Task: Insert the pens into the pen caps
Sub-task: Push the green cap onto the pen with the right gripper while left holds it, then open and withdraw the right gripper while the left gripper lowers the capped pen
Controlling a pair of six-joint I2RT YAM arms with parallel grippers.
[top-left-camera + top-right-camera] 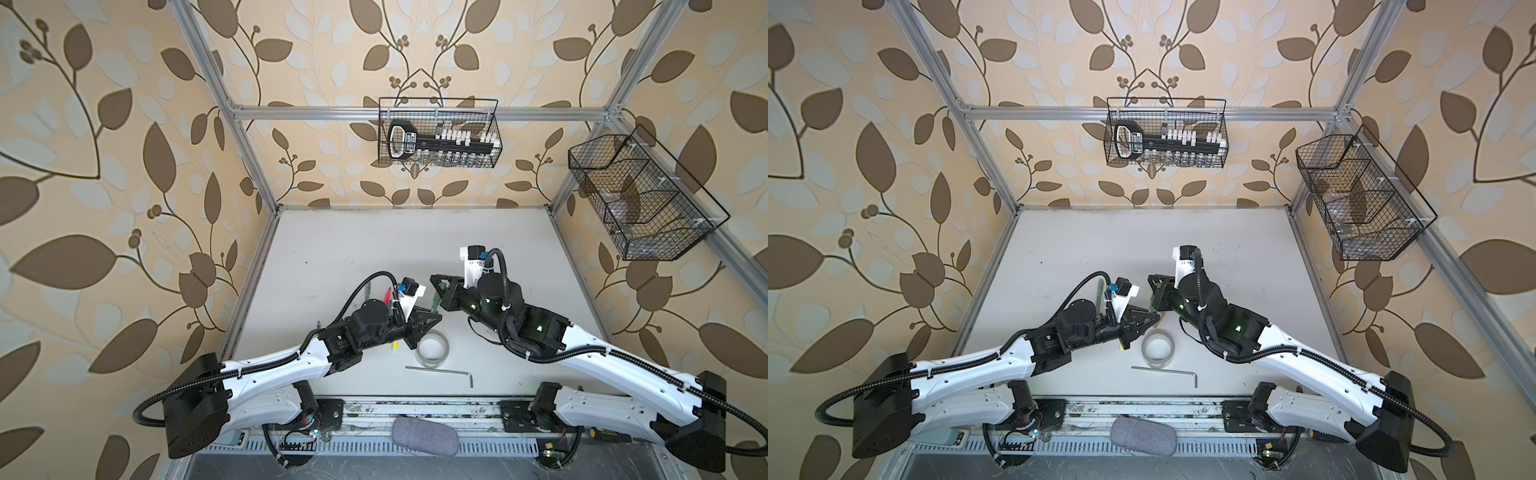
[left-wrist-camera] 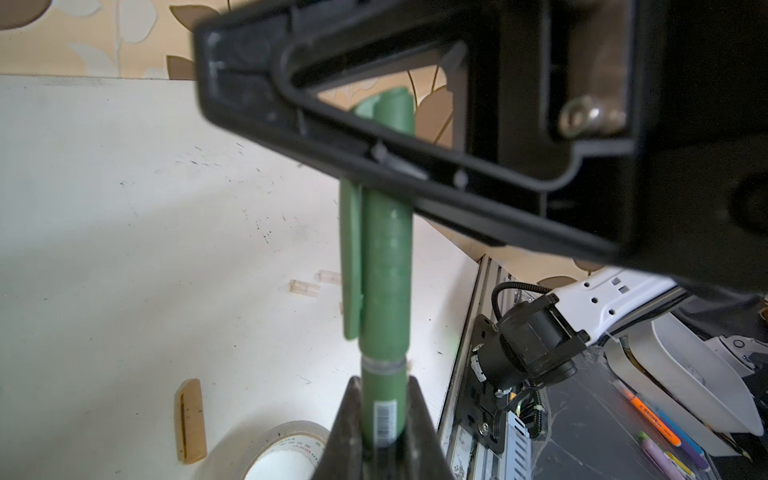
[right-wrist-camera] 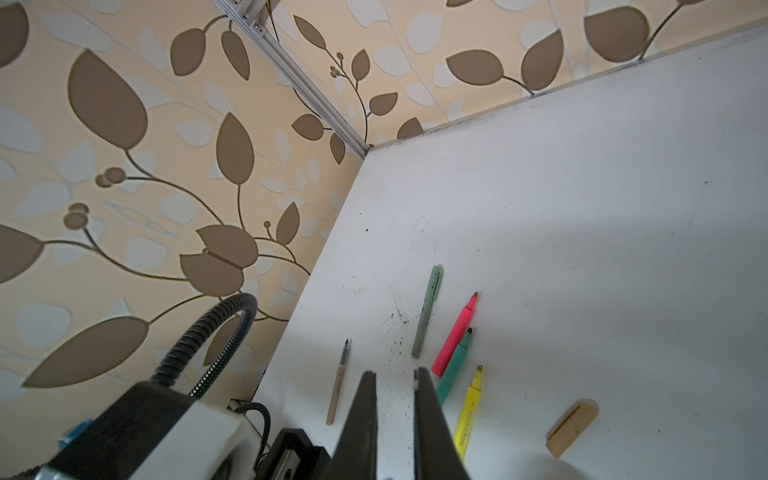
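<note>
left fingers (image 2: 345,432): clamped narrow on the dark green pen (image 2: 383,415), gripping the barrel at its barcode, near the middle of the counter (image 1: 332,249).
dark green pen: in both top views it runs from the left fingers toward 1 o'clock.
green cap (image 2: 386,282): seated on the pen's far end, its rim against a clear ring on the barrel and its clip along one side.
right fingers (image 3: 362,415): drawn in to a narrow gap. In the left wrist view one of them lies across the green cap; I cannot tell whether they pinch it.
grey-green pen (image 3: 426,311): flat on the counter at 9 o'clock from the held pen, with a cap on.
pink marker (image 3: 455,336): just beside the grey-green pen, tip bare.
green marker (image 3: 455,365): alongside the pink marker and seemingly touching it, tip bare.
yellow marker (image 3: 469,411): near the green marker, at about 8 o'clock from the held pen, tip bare.
tan pen (image 3: 338,382): apart from the markers, nib bare.
tan cap (image 3: 572,428): lies flat near the yellow marker.
clear caps (image 2: 305,287): two lie close together on the counter.
tape roll (image 1: 433,351): flat on the counter at 6 o'clock from the held pen, just beside the left fingers.
hex key (image 1: 440,370): at 6 o'clock from the tape roll, close to its rim and near the counter's front edge.
wire baskets (image 1: 436,99): one hangs on the wall at 12 o'clock, another at 2 o'clock.
</note>
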